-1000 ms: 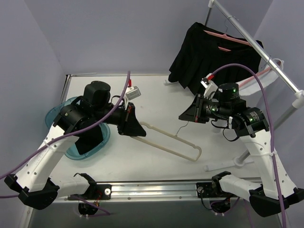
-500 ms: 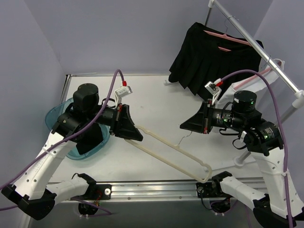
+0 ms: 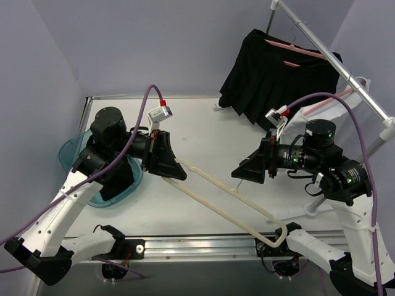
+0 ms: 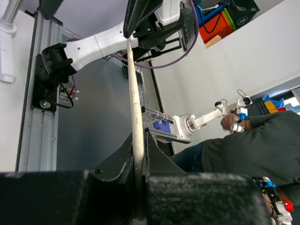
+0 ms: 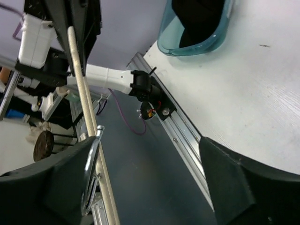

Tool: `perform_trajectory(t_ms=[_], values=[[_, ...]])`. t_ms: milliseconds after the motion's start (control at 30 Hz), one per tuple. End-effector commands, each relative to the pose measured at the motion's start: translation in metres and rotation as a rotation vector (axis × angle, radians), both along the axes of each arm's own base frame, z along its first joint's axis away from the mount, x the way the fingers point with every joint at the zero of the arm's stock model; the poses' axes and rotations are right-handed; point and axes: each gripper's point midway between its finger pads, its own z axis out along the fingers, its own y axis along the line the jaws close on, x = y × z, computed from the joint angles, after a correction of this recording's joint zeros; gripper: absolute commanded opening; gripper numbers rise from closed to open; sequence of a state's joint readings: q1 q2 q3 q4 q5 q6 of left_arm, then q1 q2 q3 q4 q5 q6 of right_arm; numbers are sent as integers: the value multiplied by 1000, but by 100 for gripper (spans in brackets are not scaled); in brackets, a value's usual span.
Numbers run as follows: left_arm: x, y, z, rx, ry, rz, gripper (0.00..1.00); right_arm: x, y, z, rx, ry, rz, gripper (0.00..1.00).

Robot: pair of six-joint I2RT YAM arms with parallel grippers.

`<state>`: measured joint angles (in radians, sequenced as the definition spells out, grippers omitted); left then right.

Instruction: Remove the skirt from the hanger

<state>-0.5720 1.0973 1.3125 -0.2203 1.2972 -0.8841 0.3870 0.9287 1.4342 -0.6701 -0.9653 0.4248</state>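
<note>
Looks like the main job is basically done: the skirt [image 3: 115,185] seems to be lying in the blue tub [image 3: 66,154] on the left, off the hanger [image 4: 135,117]. The left gripper [image 3: 173,168] has its fingers pressed tight on one end of that bare cream hanger, holding it off the table. The right gripper [image 3: 242,172] has its fingers spread wide and grips nothing, with the hook just beside one finger. I'd guess the next move is setting the hanger down somewhere.
</note>
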Motion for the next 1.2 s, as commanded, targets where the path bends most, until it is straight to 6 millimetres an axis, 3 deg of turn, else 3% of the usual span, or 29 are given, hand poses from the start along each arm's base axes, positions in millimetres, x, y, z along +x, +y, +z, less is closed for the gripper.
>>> perform_trajectory(t_ms=[0, 67, 167, 433, 500, 700, 800, 900, 933, 1167], values=[[7, -1, 14, -37, -108, 30, 2, 13, -10, 10, -45, -50, -115, 92], [10, -2, 8, -16, -106, 36, 2, 20, -18, 16, -67, -65, -193, 100], [16, -3, 3, 1, -143, 61, 2, 23, -24, 19, -85, -73, -245, 100], [41, -1, -28, 179, -246, 195, 2, 3, -46, 31, -108, -65, -338, 100], [49, -2, -35, 226, -303, 227, 2, 6, -59, 25, -147, -48, -428, 100], [65, -6, -20, 193, -401, 342, 2, -9, -89, -2, -245, 12, -558, 97], [70, -12, -9, 148, -425, 365, 2, -20, -95, -18, -253, 73, -580, 82], [69, -22, 3, 111, -448, 349, 2, -31, -97, -36, -233, 141, -605, 29], [67, -25, 6, 105, -455, 339, 2, -29, -104, -41, -236, 158, -663, 0], [59, -51, 13, 132, -517, 323, 2, -44, -110, -52, -93, 271, -769, 0]])
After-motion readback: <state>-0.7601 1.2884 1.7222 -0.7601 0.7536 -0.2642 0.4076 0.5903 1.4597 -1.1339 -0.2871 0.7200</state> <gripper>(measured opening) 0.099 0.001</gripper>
